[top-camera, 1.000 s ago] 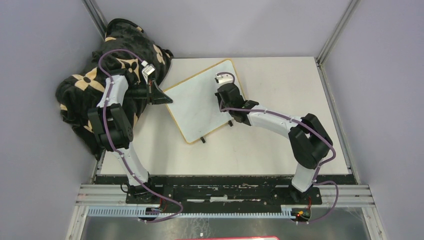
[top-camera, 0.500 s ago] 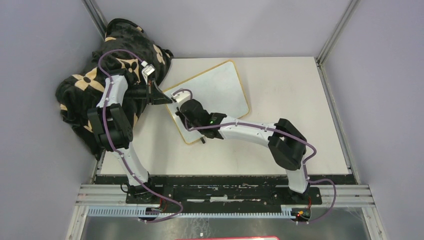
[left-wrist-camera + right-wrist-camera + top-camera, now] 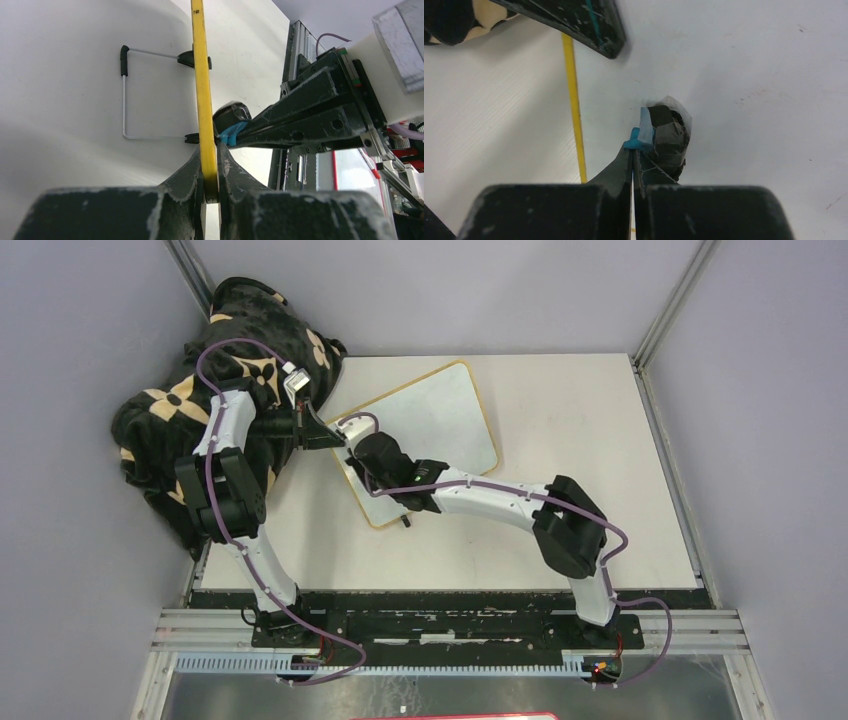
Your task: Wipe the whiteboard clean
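Observation:
The whiteboard [image 3: 445,415] lies tilted on the table, its yellow frame toward me. Its face looks white, with only faint reddish smudges [image 3: 754,97]. My left gripper [image 3: 336,438] is shut on the board's left edge; in the left wrist view the yellow frame [image 3: 204,100] runs between the fingertips of the gripper [image 3: 210,167]. My right gripper [image 3: 354,446] is shut on a small eraser pad [image 3: 666,132], blue and black under clear tape. It presses the pad on the board just inside the frame [image 3: 574,110], next to my left gripper's finger [image 3: 579,20].
A black-and-tan flower-patterned blanket [image 3: 190,390] is heaped at the table's far left, behind my left arm. The board's wire stand with black feet [image 3: 123,100] shows under it. The white table [image 3: 580,440] extends to the right; metal posts rise at the back corners.
My right gripper has swept the eraser pad from near the board's middle across to its left edge, beside my left gripper. The left arm and the board have stayed put.

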`<state>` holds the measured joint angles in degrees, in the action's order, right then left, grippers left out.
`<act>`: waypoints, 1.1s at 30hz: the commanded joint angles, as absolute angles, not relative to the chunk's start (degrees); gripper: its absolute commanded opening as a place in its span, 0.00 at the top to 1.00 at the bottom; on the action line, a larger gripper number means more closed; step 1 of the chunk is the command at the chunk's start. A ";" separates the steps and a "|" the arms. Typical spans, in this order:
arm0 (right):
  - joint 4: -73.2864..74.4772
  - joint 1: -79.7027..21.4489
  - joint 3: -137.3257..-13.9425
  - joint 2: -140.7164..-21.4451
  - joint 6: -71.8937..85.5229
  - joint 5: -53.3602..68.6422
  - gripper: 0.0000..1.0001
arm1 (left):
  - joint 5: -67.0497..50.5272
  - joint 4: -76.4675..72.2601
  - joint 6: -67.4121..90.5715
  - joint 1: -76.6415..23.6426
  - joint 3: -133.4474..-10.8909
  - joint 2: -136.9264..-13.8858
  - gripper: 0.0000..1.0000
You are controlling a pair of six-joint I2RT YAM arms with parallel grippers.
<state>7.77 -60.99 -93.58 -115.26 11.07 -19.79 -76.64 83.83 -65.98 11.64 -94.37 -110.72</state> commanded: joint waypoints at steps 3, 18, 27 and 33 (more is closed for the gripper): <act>6.29 -51.90 -85.82 -111.60 12.65 -23.78 0.99 | -73.60 83.71 -68.34 10.70 -94.26 -107.84 0.97; 10.60 -43.57 -69.91 -90.86 15.95 -29.55 0.99 | -73.52 83.71 -67.79 10.65 -94.85 -108.26 0.95; 20.70 -42.23 -67.61 -84.36 19.92 -34.45 0.99 | -73.23 83.69 -66.86 10.66 -95.47 -108.10 0.71; 25.22 -42.02 -64.53 -79.04 22.73 -34.64 0.99 | -72.46 83.72 -64.26 10.64 -97.43 -108.89 0.51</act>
<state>21.08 -42.19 -65.87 -83.40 19.86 -32.42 -73.23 83.81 -65.93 10.74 -94.56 -110.52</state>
